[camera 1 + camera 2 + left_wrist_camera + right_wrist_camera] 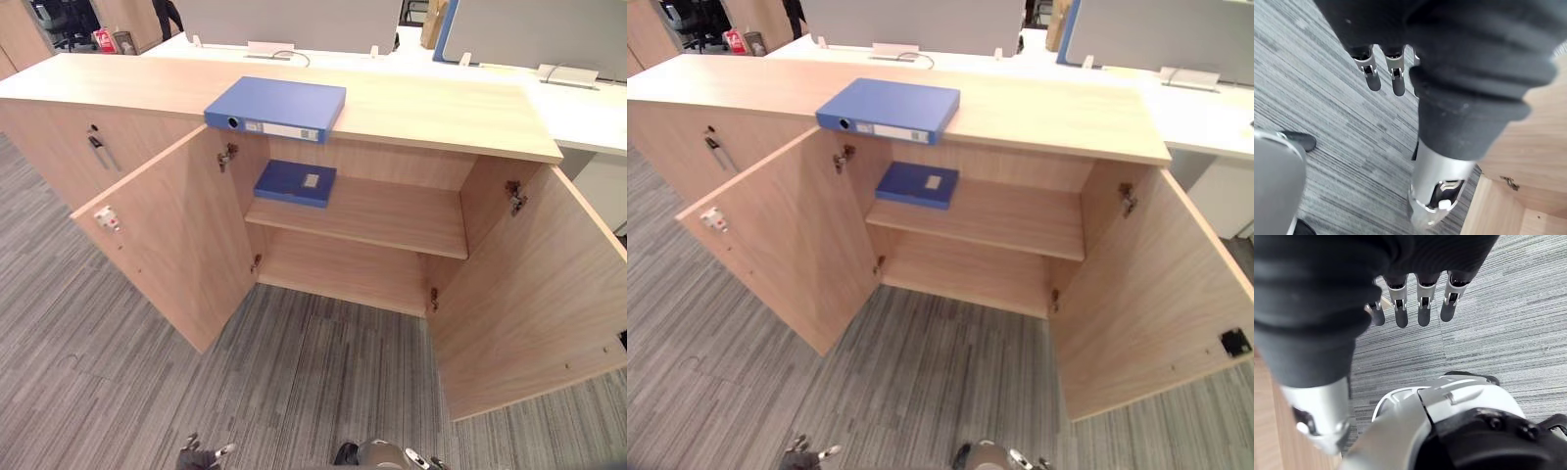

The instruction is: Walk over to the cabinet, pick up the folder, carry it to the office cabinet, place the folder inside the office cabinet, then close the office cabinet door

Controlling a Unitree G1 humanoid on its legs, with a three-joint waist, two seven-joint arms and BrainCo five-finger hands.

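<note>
Left eye view finds the blue folder point(276, 108) lying flat at the cabinet top's point(441, 113) front edge, likely within easy reach; both doors point(167, 235) stand open for access. Left hand point(1373, 78) and right hand point(1422, 308) hang empty, fingers straight, above the carpet point(313, 392)

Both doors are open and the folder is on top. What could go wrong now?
The folder lies at the front edge of the cabinet top; a poor grasp might knock it off. The blue box already takes the left part of the upper shelf, so the folder may bump it. The left door and right door stand wide open and may catch the arms.
</note>
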